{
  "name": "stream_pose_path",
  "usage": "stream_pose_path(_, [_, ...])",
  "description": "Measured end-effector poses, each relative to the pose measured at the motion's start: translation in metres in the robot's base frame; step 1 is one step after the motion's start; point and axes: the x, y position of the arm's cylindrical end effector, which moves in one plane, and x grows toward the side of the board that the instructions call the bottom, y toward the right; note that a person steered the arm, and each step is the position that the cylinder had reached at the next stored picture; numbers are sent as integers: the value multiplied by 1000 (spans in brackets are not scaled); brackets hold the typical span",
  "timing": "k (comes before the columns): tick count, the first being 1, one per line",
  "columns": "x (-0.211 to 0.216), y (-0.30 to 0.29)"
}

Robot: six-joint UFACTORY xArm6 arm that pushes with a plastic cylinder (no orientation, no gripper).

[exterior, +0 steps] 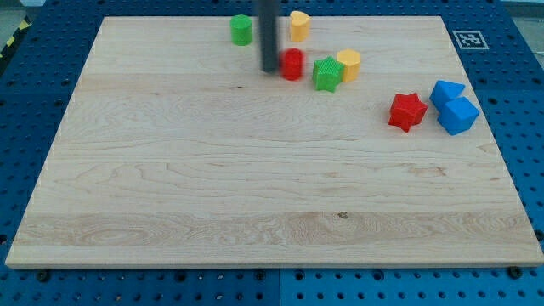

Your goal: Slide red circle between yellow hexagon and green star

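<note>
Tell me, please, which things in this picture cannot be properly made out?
- My tip: motion-blurred in the camera view; contact with the red circle on its right cannot be told.
- Rod's upper part: cut off by the view's top edge.
- Yellow hexagon: its left side is hidden behind the green star.
- Red circle's left edge: blurred beside the rod.

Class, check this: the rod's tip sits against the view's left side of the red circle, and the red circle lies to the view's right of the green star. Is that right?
One part is wrong. The camera view shows the red circle to the view's left of the green star, not its right. My tip does sit against the view's left side of the red circle.
</note>
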Motion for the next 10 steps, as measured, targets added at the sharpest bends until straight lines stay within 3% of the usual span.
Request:
stream_pose_path(1, [21,8])
stream_pose_path(2, [2,-83])
stream_pose_path(3, [-35,-112])
stream_pose_path(4, [-83,-98])
stream_pose_path(5, [-77,-23])
stream_pose_path(6, [-36,44])
stream_pose_path(7, [-29,37])
stream_pose_path(8, [-28,-15])
stream_pose_path(9, [-1,35])
stream_pose_path(10, [-15,101])
